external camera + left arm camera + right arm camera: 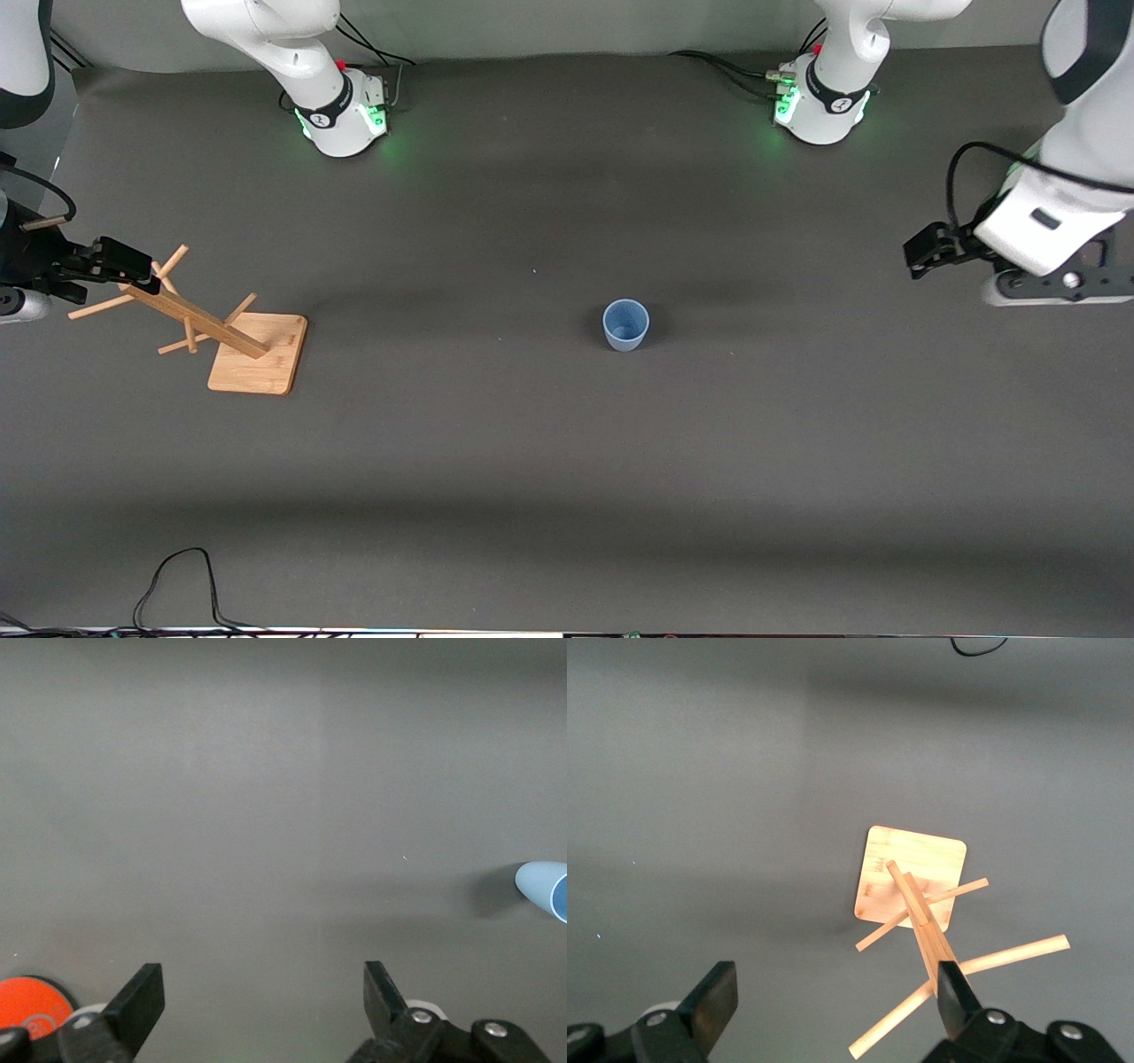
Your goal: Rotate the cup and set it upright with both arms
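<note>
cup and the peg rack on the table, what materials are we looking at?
Cup: probably plastic, smooth and matte, uniform pale blue with no glaze shine; ceramic can't be ruled out. Peg rack: light wood, possibly bamboo, with a tan grain-like tone on the square base and round dowel pegs; unpainted. It stands toward the right arm's end of the table.

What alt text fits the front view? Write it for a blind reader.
A pale-blue cup sits mid-table. The left hand and right hand wait open at the table's ends, the right one over a wooden rack.
</note>
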`<state>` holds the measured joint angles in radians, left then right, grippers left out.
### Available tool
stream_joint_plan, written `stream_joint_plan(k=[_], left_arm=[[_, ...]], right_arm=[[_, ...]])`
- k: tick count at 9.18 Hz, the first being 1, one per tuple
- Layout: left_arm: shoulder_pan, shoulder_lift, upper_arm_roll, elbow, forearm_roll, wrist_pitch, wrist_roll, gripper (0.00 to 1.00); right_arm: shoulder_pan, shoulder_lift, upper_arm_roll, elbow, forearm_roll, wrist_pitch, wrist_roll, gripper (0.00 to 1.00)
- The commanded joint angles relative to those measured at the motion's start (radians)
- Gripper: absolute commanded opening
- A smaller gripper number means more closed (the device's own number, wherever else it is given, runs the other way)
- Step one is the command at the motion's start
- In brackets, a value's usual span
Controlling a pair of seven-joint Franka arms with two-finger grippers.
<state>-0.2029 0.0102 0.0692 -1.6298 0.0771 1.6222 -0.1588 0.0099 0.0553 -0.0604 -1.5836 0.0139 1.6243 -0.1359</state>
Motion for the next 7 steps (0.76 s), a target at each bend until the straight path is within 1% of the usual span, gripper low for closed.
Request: stream_joint_plan(k=[1, 2, 4, 6, 7], left_arm=[[-0.042, 0.008, 0.052, 0.016, 0.047, 0.018, 0.018, 1.0], [-0.036, 0.043, 0.052, 0.068, 0.04, 0.01, 0.021, 1.0], [-0.017, 0.063, 0.046, 0.108, 0.038, 0.001, 0.038, 1.0], [0.103, 0.065, -0.029, 0.117, 0.004, -0.014, 0.079, 1.0], [0.102, 0.063, -0.026, 0.123, 0.003, -0.016, 0.085, 1.0]], right_arm=[[0.002, -0.002, -0.004, 0.005, 0.003, -0.011, -0.011, 1.0], [0.002, -0.002, -0.004, 0.005, 0.003, -0.011, -0.011, 1.0], [0.002, -0.002, -0.004, 0.005, 0.001, -0.011, -0.011, 1.0], [0.002, -0.002, -0.004, 0.005, 0.001, -0.011, -0.011, 1.0], [0.002, -0.003, -0.004, 0.007, 0.001, -0.012, -0.011, 1.0]])
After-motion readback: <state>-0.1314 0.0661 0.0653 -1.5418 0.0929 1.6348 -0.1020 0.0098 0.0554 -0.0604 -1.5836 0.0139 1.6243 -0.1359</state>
